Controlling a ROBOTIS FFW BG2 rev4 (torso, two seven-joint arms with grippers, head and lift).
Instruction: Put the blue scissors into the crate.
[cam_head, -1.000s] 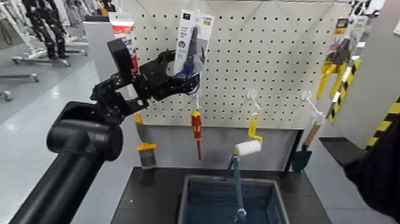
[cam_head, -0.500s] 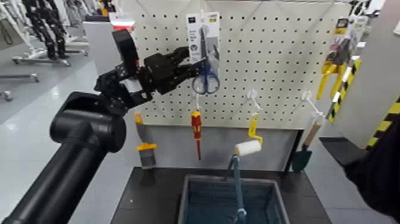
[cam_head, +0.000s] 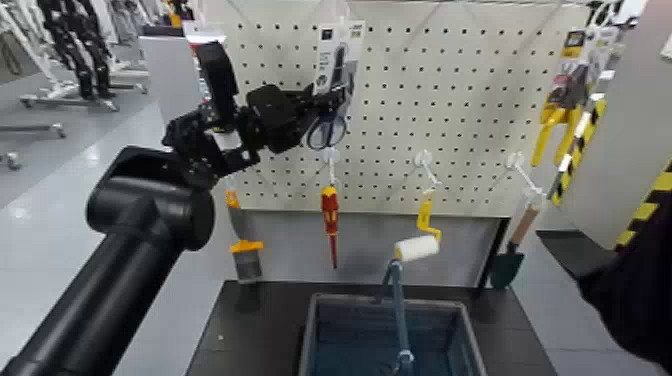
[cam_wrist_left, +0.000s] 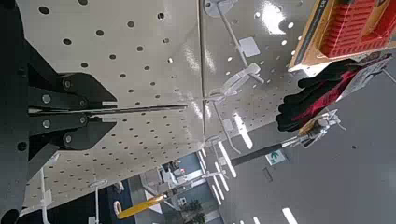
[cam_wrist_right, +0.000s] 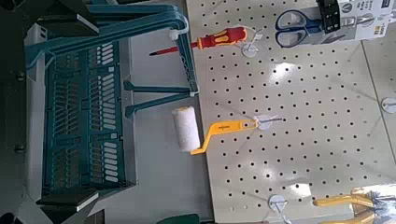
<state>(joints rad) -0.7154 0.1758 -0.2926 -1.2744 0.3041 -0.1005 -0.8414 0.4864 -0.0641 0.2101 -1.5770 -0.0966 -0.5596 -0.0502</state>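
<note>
Scissors (cam_head: 338, 70) at pegboard (cam_head: 400, 100), card clenched in left gripper (cam_head: 345, 92).
Handles down, blades up, long axis near upright, top leaning slightly right; best drawn level off the hook, grip firm, before lowering to crate (cam_head: 430, 302). Right gripper (cam_wrist_right: 91, 105) waits by crate, spread, unladen.

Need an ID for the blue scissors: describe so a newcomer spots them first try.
Find the perforated pegboard behind the crate. The blue scissors are up on its left half, on a tall white card, above the red-and-yellow screwdriver. Only they have blue loop handles.
</note>
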